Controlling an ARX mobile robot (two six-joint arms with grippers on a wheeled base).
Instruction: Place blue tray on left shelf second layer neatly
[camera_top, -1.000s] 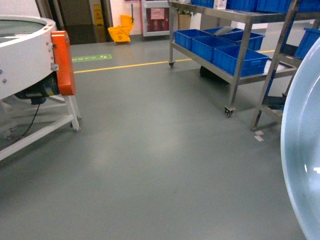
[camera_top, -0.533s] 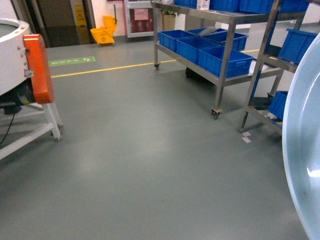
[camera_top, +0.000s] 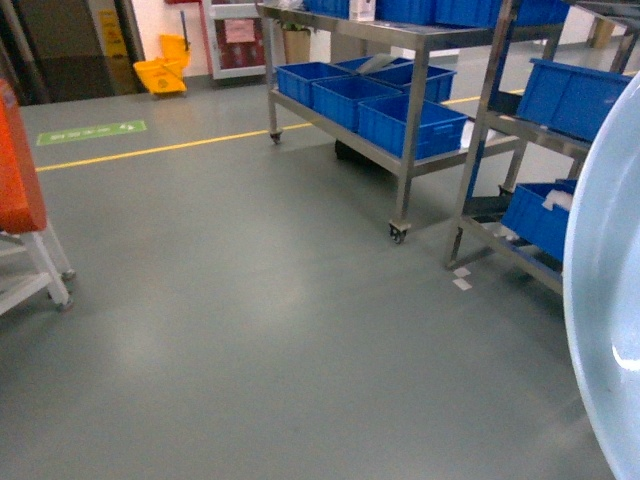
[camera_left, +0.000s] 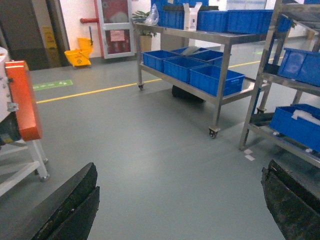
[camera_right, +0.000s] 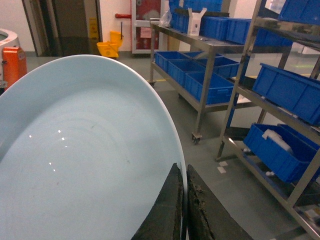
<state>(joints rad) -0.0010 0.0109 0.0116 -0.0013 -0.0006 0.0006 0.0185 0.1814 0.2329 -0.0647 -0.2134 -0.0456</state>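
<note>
the blue tray (camera_right: 75, 160) fills the left of the right wrist view, a pale, glossy, shallow dish held on edge so its hollow faces the camera; in the head view only its curved rim shows at the far right. it looks like thin hard plastic: probably light and stiff, but the sheen suggests a slick surface that could slide or pivot in a narrow pinch. the right gripper (camera_right: 183, 210) is clamped on the rim, one dark finger on each face of the tray's wall at its lower right edge. that is a sensible place to hold it, since the raised lip gives the pads something to bite; a grip on the flat middle would likely slip. with one point of hold, the dish may swing when it is tilted flat.

the left gripper (camera_left: 180, 210) carries nothing, its jaws spread wide at the bottom corners of its own view.

the steel rack (camera_right: 280, 100) with blue crates (camera_right: 292, 90) stands near on the right, apart from the tray; which tier is meant cannot be settled yet. a wheeled steel cart (camera_top: 400, 150) with more crates sits farther back.
</note>
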